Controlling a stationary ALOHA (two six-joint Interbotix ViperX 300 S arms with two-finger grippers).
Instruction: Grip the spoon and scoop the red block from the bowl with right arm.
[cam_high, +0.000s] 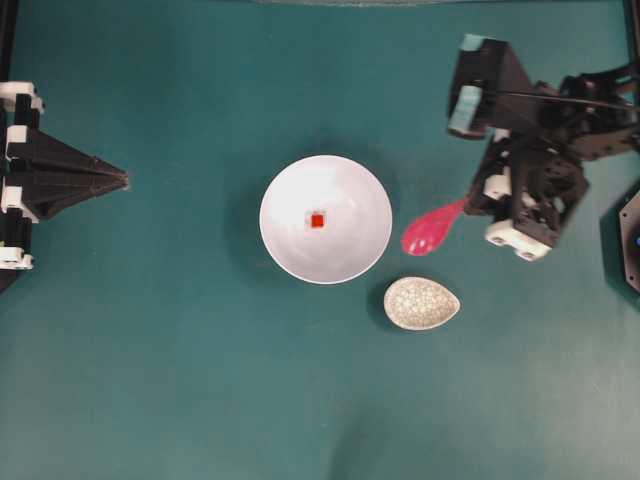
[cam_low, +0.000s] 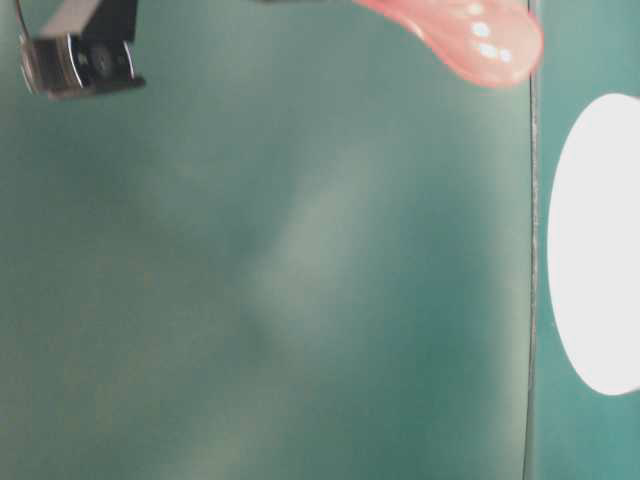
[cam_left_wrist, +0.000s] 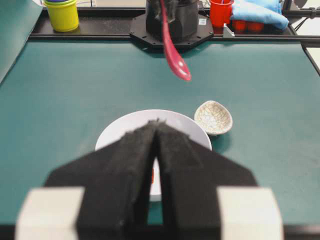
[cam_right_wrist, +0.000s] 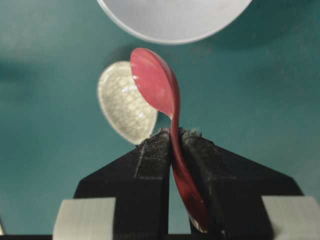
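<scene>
Above the green desk (cam_high: 150, 380), the right end effector (cam_right_wrist: 175, 137) is clenched on the handle of the spoon (cam_right_wrist: 157, 85), which hangs clear of the speckled rest (cam_high: 422, 303) with its scoop aimed toward the bowl (cam_high: 285, 250). The grip step looks done (the scoop remains). The red block (cam_high: 317, 221) sits at the bowl's centre; the next move calls for carrying the scoop over the rim and dipping under it. The left end effector (cam_left_wrist: 156, 131) is clenched on nothing.

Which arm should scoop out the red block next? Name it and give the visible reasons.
Right. The right gripper is already shut on the spoon, held off the table just beside the bowl where the red block lies. The left gripper is shut, empty and well back at the table's edge.
</scene>
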